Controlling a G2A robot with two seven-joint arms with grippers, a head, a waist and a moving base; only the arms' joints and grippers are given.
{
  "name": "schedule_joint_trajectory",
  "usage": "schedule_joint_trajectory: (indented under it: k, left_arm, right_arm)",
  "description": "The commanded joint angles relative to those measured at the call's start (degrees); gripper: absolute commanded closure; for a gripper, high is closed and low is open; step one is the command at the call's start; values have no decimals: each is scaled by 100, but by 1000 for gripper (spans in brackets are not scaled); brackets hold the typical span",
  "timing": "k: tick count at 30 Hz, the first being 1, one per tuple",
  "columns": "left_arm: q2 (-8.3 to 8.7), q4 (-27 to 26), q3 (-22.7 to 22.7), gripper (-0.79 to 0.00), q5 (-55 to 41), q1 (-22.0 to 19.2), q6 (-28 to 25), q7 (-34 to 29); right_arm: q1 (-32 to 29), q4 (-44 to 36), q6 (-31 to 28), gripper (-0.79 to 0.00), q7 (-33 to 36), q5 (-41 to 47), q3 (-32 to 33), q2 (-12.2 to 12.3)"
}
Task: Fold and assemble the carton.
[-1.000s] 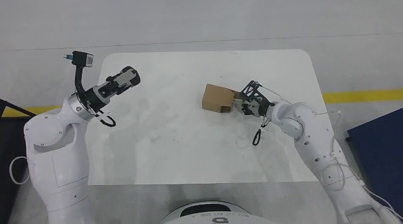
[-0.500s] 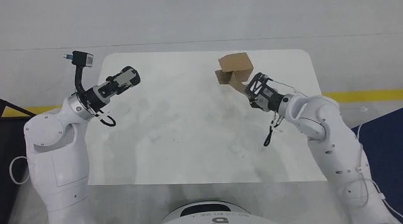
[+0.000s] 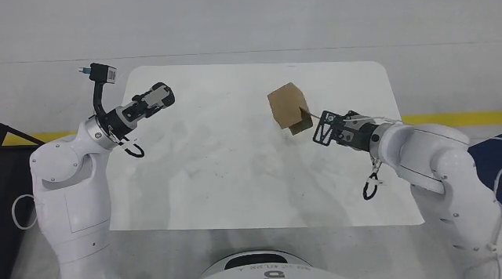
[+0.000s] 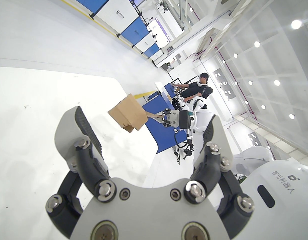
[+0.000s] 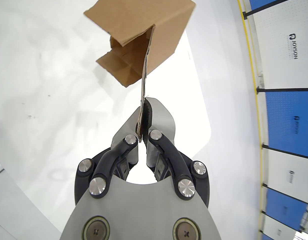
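Your right gripper [image 5: 143,116] is clamped on one flap of the small brown cardboard carton [image 5: 154,18], holding it above the white table's [image 3: 235,193] right side, probably so the left gripper [image 3: 161,97], jaws apart at left, can fold.

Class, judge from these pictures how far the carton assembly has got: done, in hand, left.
Done: the carton is opened into a box shape. In hand: the right tool pinches one flap, with the carton apparently clear of the table. Left: its open end shows unfolded flaps; the left tool is open, empty and far off.
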Motion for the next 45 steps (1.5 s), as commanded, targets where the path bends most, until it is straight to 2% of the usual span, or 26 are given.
schedule_joint_trajectory:
  k: [1, 8, 10, 11, 13, 16, 18, 25, 28, 31, 34, 39, 45]
  left_arm:
    - [0, 0, 0, -785, 0, 0, 0, 0]
    - [0, 0, 0, -785, 0, 0, 0, 0]
    - [0, 0, 0, -785, 0, 0, 0, 0]
    - [0, 0, 0, -785, 0, 0, 0, 0]
    - [0, 0, 0, -785, 0, 0, 0, 0]
    - [0, 0, 0, -785, 0, 0, 0, 0]
    - [0, 0, 0, -785, 0, 0, 0, 0]
    - [0, 0, 0, -785, 0, 0, 0, 0]
    - [62, -236, 306, -785, 553, 4, -379, -463]
    - [133, -307, 693, -785, 923, -191, -839, -1036]
    - [239, -431, 1300, -785, 1251, -415, -730, -1237]
    - [497, -265, 2143, -785, 1445, -777, -731, -1236]
    - [788, 379, 2913, -785, 2045, -1195, -1047, -920]
  right_arm:
    - [3, 7, 0, 0, 1, 26, 4, -8]
    - [-5, 46, 123, 0, -42, -22, 5, -12]
    - [41, 34, 408, 0, -5, -493, -180, -24]
    - [114, 48, 370, 0, 87, -708, -373, -29]
    - [430, 170, 193, 0, 193, -824, -714, -40]
    - [983, 613, -115, 0, -114, -1029, -1296, 62]
    - [1368, 1094, -384, 0, -382, -676, -1639, 174]
    - [2615, 1577, -234, 0, -231, 303, -2768, 658]
    - [3140, 1662, 15, 0, 17, 1181, -3281, 853]
    - [3673, 1747, 402, 0, 403, 2324, -3642, 1007]
    - [4112, 1785, 807, 0, 808, 3078, -4000, 1126]
    - [4562, 1810, 945, 0, 946, 3838, -4475, 1255]
    - [4752, 1821, 990, 0, 990, 4142, -4793, 1402]
